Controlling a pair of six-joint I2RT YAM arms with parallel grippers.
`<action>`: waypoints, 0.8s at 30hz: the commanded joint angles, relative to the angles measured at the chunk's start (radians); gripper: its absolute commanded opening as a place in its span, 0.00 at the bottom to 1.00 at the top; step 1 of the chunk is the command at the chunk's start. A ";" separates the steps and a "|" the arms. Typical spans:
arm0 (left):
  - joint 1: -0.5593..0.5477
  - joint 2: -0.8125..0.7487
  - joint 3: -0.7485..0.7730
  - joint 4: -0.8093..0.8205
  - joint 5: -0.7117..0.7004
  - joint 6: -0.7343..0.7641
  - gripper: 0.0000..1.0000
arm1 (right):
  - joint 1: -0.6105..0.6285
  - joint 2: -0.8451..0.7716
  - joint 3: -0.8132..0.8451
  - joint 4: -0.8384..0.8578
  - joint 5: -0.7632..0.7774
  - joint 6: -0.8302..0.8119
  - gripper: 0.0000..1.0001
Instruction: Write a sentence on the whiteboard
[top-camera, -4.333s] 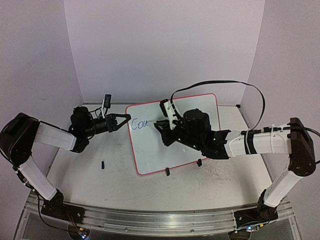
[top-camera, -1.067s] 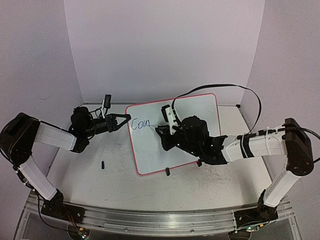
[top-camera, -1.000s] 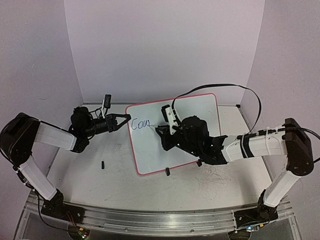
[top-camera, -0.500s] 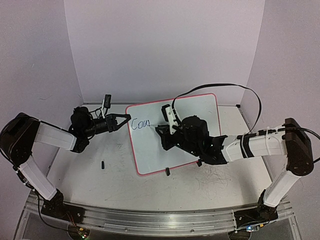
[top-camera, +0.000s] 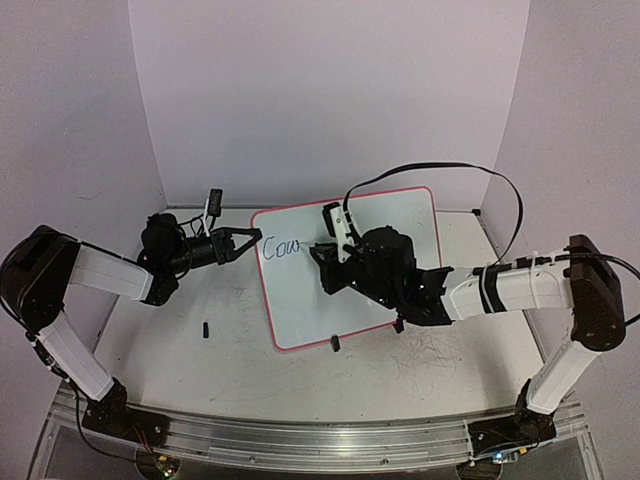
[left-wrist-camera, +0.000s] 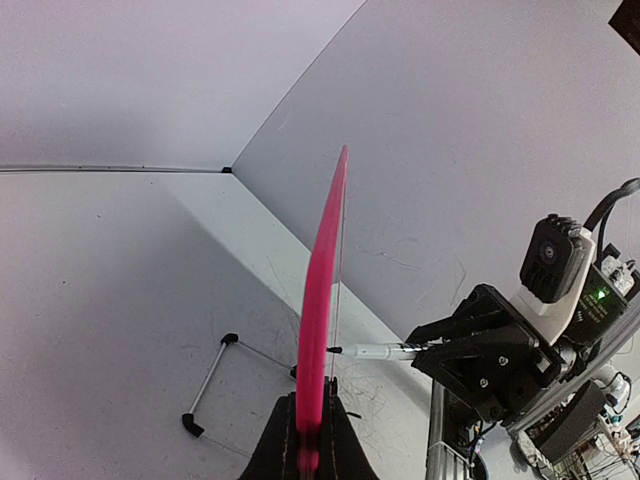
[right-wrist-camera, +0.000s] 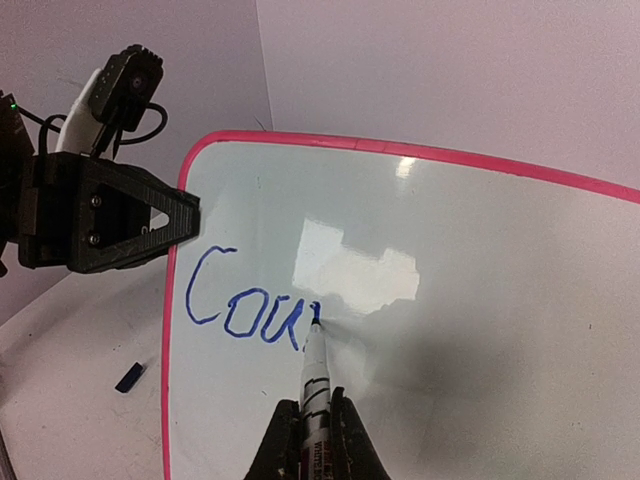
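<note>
The whiteboard (top-camera: 300, 300), glossy white with a pink rim, stands tilted at the table's middle. My left gripper (top-camera: 255, 237) is shut on its left rim; in the left wrist view the rim (left-wrist-camera: 325, 300) runs edge-on up from that gripper (left-wrist-camera: 310, 440). My right gripper (top-camera: 328, 268) is shut on a white marker (right-wrist-camera: 315, 375), also seen as a marker (left-wrist-camera: 385, 351) from the left wrist. Its tip touches the board just after the blue letters "Cou" and a further stroke, the sentence (right-wrist-camera: 250, 305), which shows as sentence (top-camera: 282, 247) near the board's upper left corner.
A small black marker cap (top-camera: 205, 328) lies on the scuffed tabletop left of the board, also seen as a cap (right-wrist-camera: 128, 377). Two black clip feet (top-camera: 335, 344) sit under the board's near edge. A black cable (top-camera: 440, 168) arcs over the right arm.
The right gripper has shifted slightly up and away with the marker, lengthening the stroke after "Cou". The left gripper and the board have stayed still.
</note>
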 joint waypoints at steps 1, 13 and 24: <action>-0.009 -0.002 0.000 0.010 0.026 -0.017 0.00 | -0.003 0.016 0.044 0.020 0.039 -0.005 0.00; -0.009 -0.005 -0.005 0.010 0.026 -0.017 0.00 | -0.004 -0.013 0.021 0.019 0.085 0.016 0.00; -0.009 -0.006 -0.005 0.009 0.026 -0.018 0.00 | -0.025 -0.065 -0.069 0.091 -0.028 0.033 0.00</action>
